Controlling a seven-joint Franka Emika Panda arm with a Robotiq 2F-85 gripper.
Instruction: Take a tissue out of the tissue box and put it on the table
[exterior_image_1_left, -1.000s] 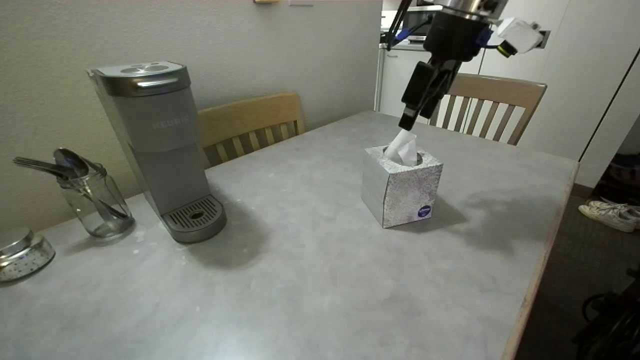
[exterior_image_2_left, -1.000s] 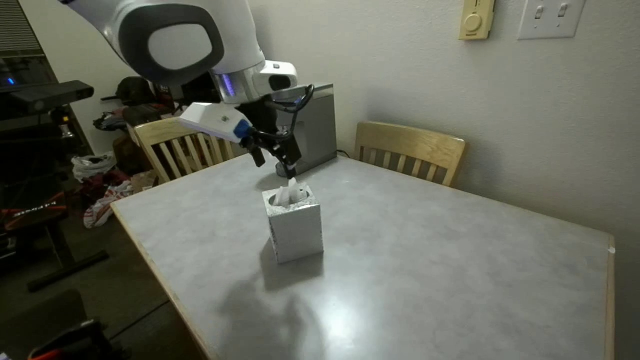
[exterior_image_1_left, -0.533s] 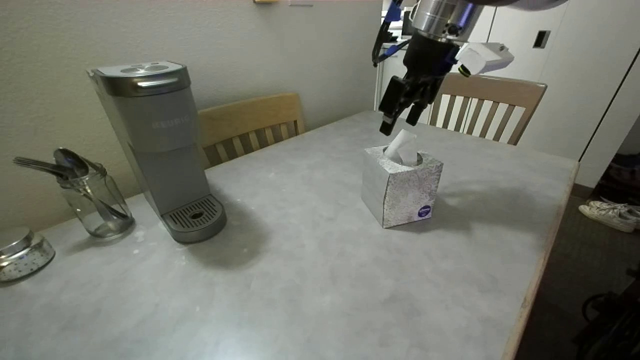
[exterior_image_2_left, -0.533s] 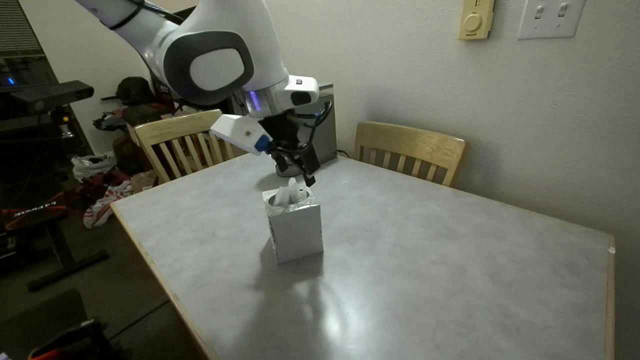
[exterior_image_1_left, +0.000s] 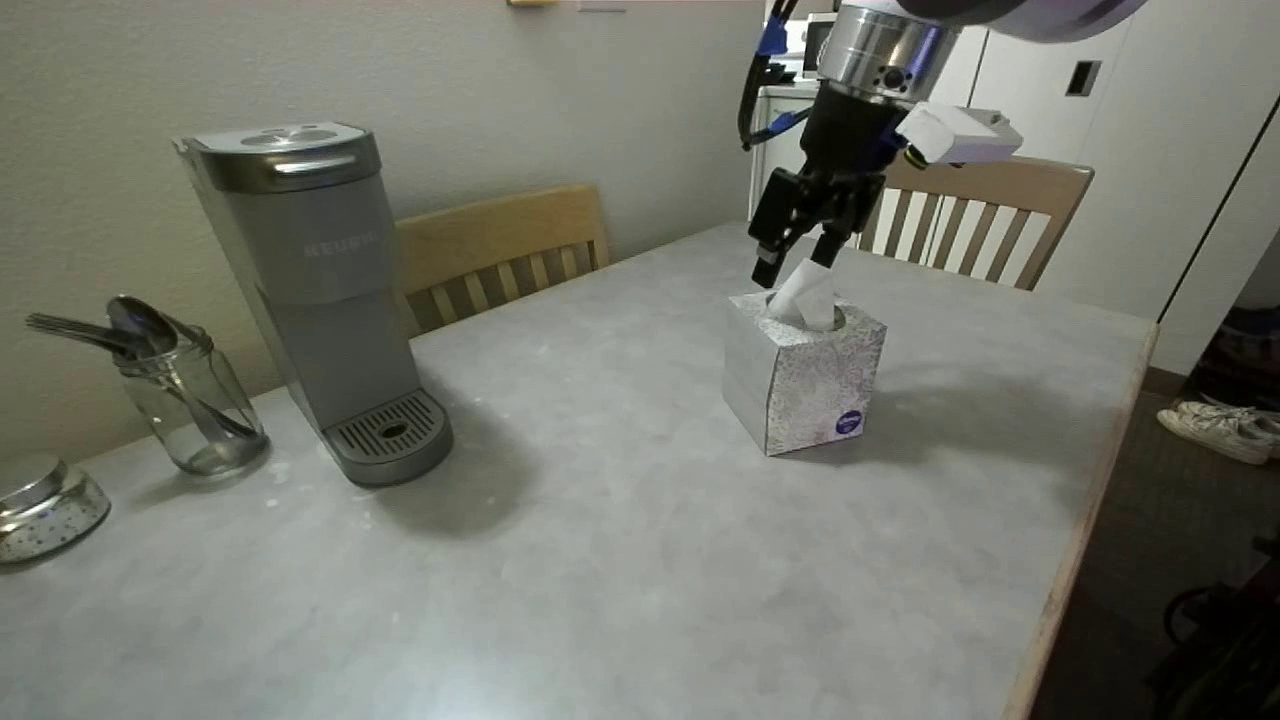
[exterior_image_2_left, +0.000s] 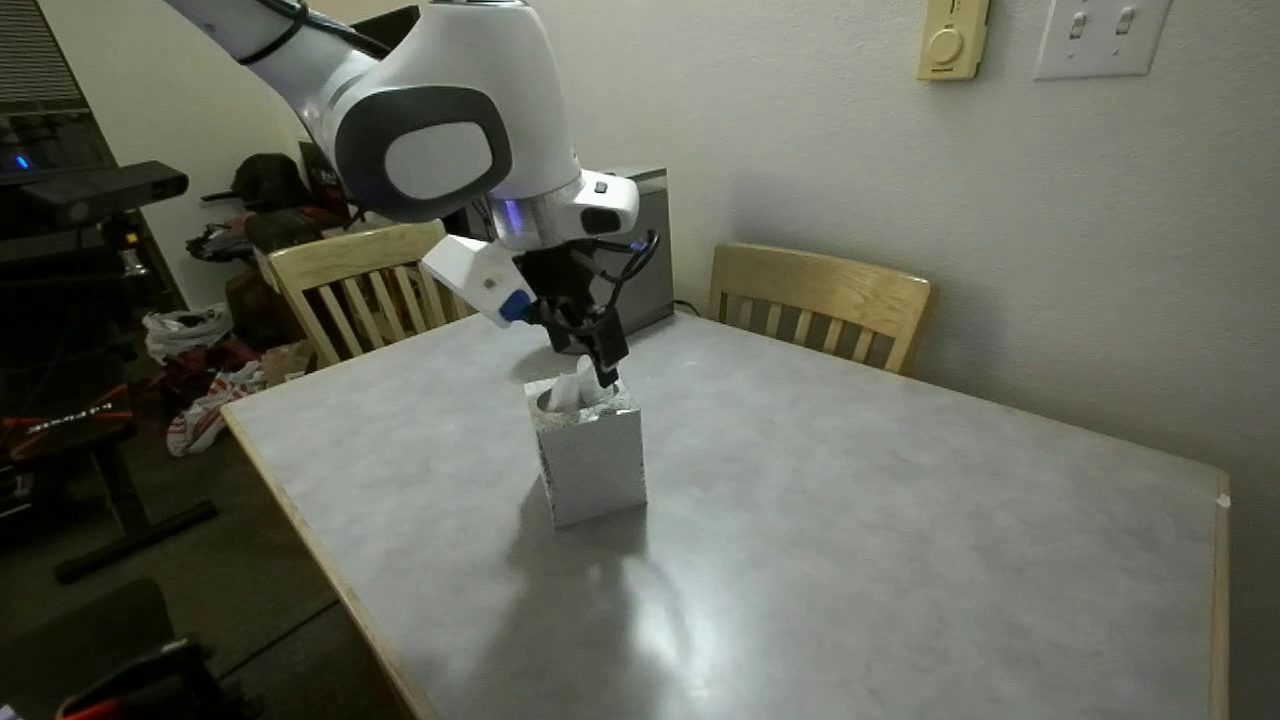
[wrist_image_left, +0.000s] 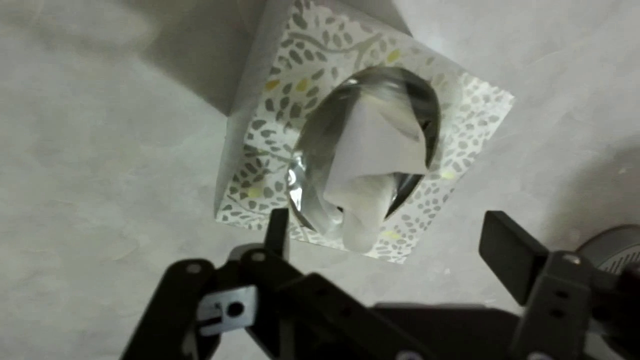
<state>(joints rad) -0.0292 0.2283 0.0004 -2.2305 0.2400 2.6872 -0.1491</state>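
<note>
The tissue box (exterior_image_1_left: 815, 395) stands upright on the grey table (exterior_image_1_left: 580, 560), and it also shows in the other exterior view (exterior_image_2_left: 592, 470). A white tissue (exterior_image_1_left: 803, 300) sticks up out of its oval opening. In the wrist view the patterned box top (wrist_image_left: 282, 107) and the folded tissue (wrist_image_left: 376, 150) lie ahead of the fingers. My gripper (exterior_image_1_left: 796, 266) is open and empty, tilted, just above the box top beside the tissue, and it also shows low over the box in an exterior view (exterior_image_2_left: 606, 372). In the wrist view the gripper (wrist_image_left: 392, 240) has its fingers wide apart, with no tissue between the pads.
A grey coffee maker (exterior_image_1_left: 330, 300) stands near the wall, beside a glass jar with cutlery (exterior_image_1_left: 205, 410) and a small metal-lidded jar (exterior_image_1_left: 50, 510). Chairs (exterior_image_1_left: 500, 245) (exterior_image_2_left: 820, 300) stand at the table edges.
My gripper has shifted sideways across the box top and then come lower, with the fingertips now closer to the box. The box and tissue have stayed in place.
</note>
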